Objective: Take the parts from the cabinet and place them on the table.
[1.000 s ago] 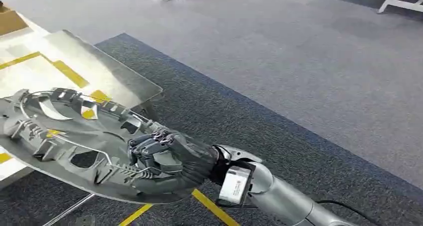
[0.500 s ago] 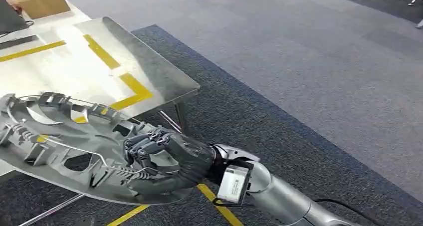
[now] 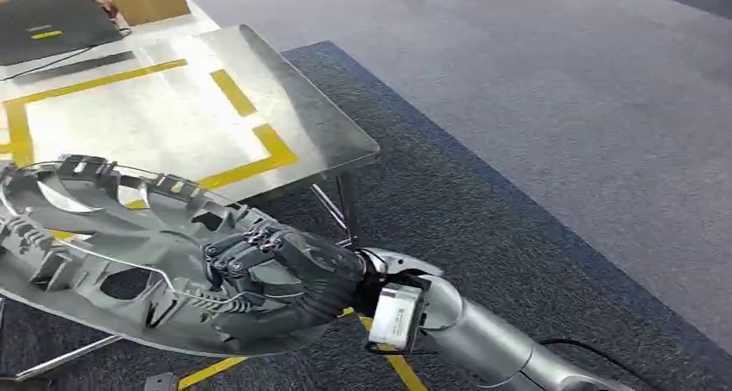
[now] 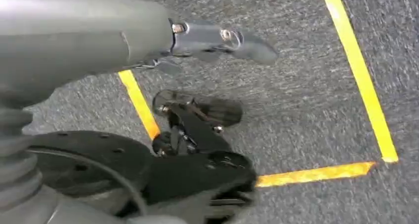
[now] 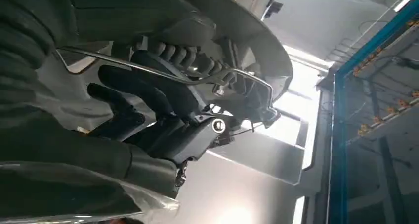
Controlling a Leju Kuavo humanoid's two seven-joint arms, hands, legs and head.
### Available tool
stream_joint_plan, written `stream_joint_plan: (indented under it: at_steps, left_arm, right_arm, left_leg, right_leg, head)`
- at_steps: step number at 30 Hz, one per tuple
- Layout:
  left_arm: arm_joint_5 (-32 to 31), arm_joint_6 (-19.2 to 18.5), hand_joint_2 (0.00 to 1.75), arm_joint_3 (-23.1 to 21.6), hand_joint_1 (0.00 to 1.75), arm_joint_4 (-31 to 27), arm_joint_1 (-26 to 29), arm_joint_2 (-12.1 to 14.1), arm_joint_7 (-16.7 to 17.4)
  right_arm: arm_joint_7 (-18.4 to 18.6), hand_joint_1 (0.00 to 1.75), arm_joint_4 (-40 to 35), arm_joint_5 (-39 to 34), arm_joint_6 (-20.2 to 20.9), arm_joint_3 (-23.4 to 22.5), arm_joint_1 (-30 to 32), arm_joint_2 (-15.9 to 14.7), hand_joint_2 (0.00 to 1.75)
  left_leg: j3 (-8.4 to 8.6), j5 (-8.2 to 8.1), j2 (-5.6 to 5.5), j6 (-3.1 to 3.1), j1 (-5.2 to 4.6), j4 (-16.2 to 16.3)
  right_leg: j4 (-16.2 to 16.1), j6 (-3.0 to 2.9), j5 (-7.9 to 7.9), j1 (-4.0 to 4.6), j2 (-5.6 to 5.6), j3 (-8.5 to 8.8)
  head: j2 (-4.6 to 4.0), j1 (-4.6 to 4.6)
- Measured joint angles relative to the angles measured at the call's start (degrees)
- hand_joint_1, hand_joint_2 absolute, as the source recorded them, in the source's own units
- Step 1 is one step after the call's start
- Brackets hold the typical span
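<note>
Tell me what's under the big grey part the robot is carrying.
Under the grey part, held by the right hand, show the metal table edge, its legs, dark carpet and yellow floor tape. What lies directly beneath its middle is covered.

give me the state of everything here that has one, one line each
right hand: gripping the grey part
grey part: held in the air, partly over the table's near edge, not set down
metal table: standing on the carpet, yellow tape on top
laptop: lying on the table's far end
left hand: hanging above the floor, holding nothing
</note>
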Motion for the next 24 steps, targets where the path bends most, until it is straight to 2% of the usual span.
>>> stream_joint_plan:
  at_steps: [1,2,3,4,5,6,9,10,11,12,14,15,16,17,18,19,20,21,22,24]
  left_arm:
    - [-0.39,0.02,1.75,0.0,0.0,0.0,0.12,0.02,-0.11]
    - [-0.5,0.02,1.75,0.0,0.0,0.0,0.2,0.13,-0.18]
    - [-0.83,0.02,1.75,0.0,0.0,0.0,0.21,0.2,-0.2]
    - [-1.14,0.02,1.75,-0.02,0.0,0.0,0.18,0.35,-0.33]
    - [-1.49,0.02,1.75,-0.04,0.0,0.0,0.11,0.39,-0.37]
    - [-1.53,0.02,1.75,-0.09,0.0,0.02,-0.1,0.39,-0.44]
    - [-2.1,-0.31,1.75,-0.37,0.0,0.04,0.25,0.42,-0.66]
    - [-2.18,-0.42,1.75,-0.42,0.0,0.07,0.36,0.5,-0.68]
    - [-2.27,-0.46,1.75,-0.44,0.0,0.07,0.4,0.5,-0.77]
    - [-2.38,-0.46,1.75,-0.44,0.0,0.09,0.27,0.52,-0.76]
    - [-2.56,-0.5,1.75,-0.48,0.0,0.09,0.11,0.55,-0.81]
    - [-2.56,-0.57,1.75,-0.48,0.0,0.09,0.14,0.55,-0.81]
    - [-2.58,-0.63,1.75,-0.48,0.0,0.11,0.21,0.55,-0.81]
    - [-2.69,-0.7,1.75,-0.48,0.0,0.11,0.24,0.55,-0.83]
    - [-2.73,-0.77,1.75,-0.48,0.0,0.11,0.23,0.55,-0.85]
    - [-2.84,-0.83,1.75,-0.48,0.0,0.13,0.21,0.55,-0.94]
    - [-2.91,-0.83,1.75,-0.48,0.0,0.13,0.22,0.52,-1.07]
    - [-2.95,-0.83,1.75,-0.46,0.0,0.15,0.1,0.5,-1.22]
    - [-2.93,-0.85,1.75,-0.46,0.0,0.15,0.08,0.57,-1.38]
    - [-2.93,-1.01,1.75,-0.44,0.0,0.22,0.31,0.52,-1.64]
  right_arm:
    - [0.02,1.75,0.02,-0.02,0.02,0.02,0.03,0.0,1.75]
    - [0.04,1.75,0.04,-0.05,0.07,0.02,0.01,0.0,1.75]
    - [0.04,1.75,0.04,-0.09,0.13,0.04,0.01,0.0,1.75]
    - [0.02,1.75,0.04,-0.13,0.24,0.09,0.0,0.09,1.75]
    - [0.02,1.75,0.04,-0.15,0.24,0.11,-0.04,0.2,1.75]
    - [0.0,1.75,0.02,-0.18,0.26,0.15,-0.11,0.2,1.75]
    - [-0.02,1.75,-0.09,-0.26,0.22,0.35,-0.18,0.28,1.75]
    - [-0.02,1.75,-0.35,-0.33,0.17,0.35,-0.21,0.41,1.75]
    - [-0.04,1.75,-0.44,-0.4,0.11,0.35,-0.28,0.42,1.75]
    - [-0.09,1.75,-0.7,-0.53,0.09,0.35,-0.3,0.42,1.75]
    - [-0.28,1.75,-0.87,-0.68,0.07,0.31,-0.22,0.39,1.75]
    - [-0.28,1.75,-0.87,-0.7,0.07,0.31,-0.12,0.39,1.75]
    - [-0.28,1.75,-0.87,-0.7,0.07,0.31,0.05,0.37,1.75]
    - [-0.28,1.75,-0.87,-0.7,0.07,0.31,0.19,0.33,1.75]
    - [-0.26,1.75,-0.87,-0.7,0.09,0.28,0.24,0.33,1.75]
    - [-0.26,1.75,-0.9,-0.72,0.11,0.28,0.22,0.33,1.75]
    - [-0.28,1.75,-1.07,-0.74,0.11,0.28,0.21,0.33,1.75]
    - [-0.33,1.75,-1.16,-0.83,0.13,0.26,0.19,0.33,1.75]
    - [-0.37,1.75,-1.29,-0.88,0.11,0.24,0.15,0.33,1.75]
    - [-0.35,1.75,-1.31,-0.9,0.09,0.2,0.22,0.33,1.75]
  left_leg:
    - [0.28,0.74,0.05,-0.14,0.15,-0.25]
    - [1.63,2.62,0.18,-0.19,0.21,-2.85]
    - [4.0,5.08,0.5,-0.17,0.23,-7.43]
    - [7.0,7.58,1.4,-0.1,0.22,-13.08]
    - [8.98,7.77,3.26,0.04,0.03,-16.93]
    - [9.34,7.29,3.37,0.6,-0.52,-17.96]
    - [8.79,7.07,2.25,1.66,-0.73,-17.46]
    - [9.22,7.32,1.69,2.24,-0.39,-17.84]
    - [9.36,7.27,1.44,2.56,-0.3,-17.92]
    - [9.39,7.22,1.15,2.98,-0.3,-17.91]
    - [9.39,7.06,0.23,3.33,-0.4,-17.87]
    - [9.45,6.96,-0.26,3.43,-0.47,-17.83]
    - [9.61,6.82,-0.87,3.53,-0.54,-17.83]
    - [9.86,6.61,-1.57,3.47,-0.56,-17.82]
    - [10.2,6.36,-2.25,3.41,-0.59,-17.79]
    - [10.58,6.08,-2.85,3.29,-0.62,-17.78]
    - [10.8,5.77,-3.31,3.1,-0.57,-17.76]
    - [10.56,5.48,-3.65,2.71,-0.87,-17.45]
    - [10.3,5.44,-4.03,2.47,-0.54,-17.38]
    - [10.37,5.36,-4.63,1.79,-0.1,-17.71]
  right_leg:
    - [0.01,0.04,-0.03,0.0,-0.54,0.03]
    - [0.06,0.11,-0.08,0.0,-0.96,0.05]
    - [0.1,0.25,-0.16,-0.02,-1.41,0.14]
    - [0.12,0.47,-0.3,-0.03,-1.84,0.35]
    - [0.13,0.79,-0.49,0.12,-2.25,0.51]
    - [0.4,1.18,-0.7,0.55,-2.45,0.26]
    - [0.16,2.03,-0.83,0.47,-3.7,0.64]
    - [0.33,2.62,-1.28,0.33,-3.63,0.56]
    - [1.63,2.81,-2.1,0.17,-1.76,-0.07]
    - [5.12,2.8,-3.9,0.05,-0.45,-1.84]
    - [14.88,2.83,-7.48,0.08,0.61,-7.22]
    - [18.3,2.85,-8.15,0.1,0.75,-9.47]
    - [19.09,2.78,-7.26,0.1,0.78,-10.59]
    - [17.02,2.59,-5.04,0.11,0.85,-10.11]
    - [12.64,2.26,-1.99,0.11,1.06,-8.42]
    - [7.4,1.95,0.95,0.11,1.76,-6.23]
    - [2.95,1.58,2.7,0.09,3.19,-4.45]
    - [2.08,1.4,1.7,-0.09,4.4,-2.99]
    - [1.1,1.6,1.05,0.03,4.06,-2.58]
    - [1.27,1.16,0.76,0.34,3.67,-2.57]
  head:
    - [0.0,0.09]
    - [0.0,0.04]
    - [0.0,0.07]
    - [0.0,0.04]
    - [0.0,0.07]
    - [0.0,-0.07]
    - [0.0,0.09]
    - [0.0,0.02]
    - [0.0,0.24]
    - [0.0,0.42]
    - [0.0,0.55]
    - [0.0,0.55]
    - [0.0,0.55]
    - [0.0,0.55]
    - [0.0,0.57]
    - [0.0,0.59]
    - [0.0,0.57]
    - [0.0,0.35]
    - [0.0,0.5]
    - [0.0,0.48]
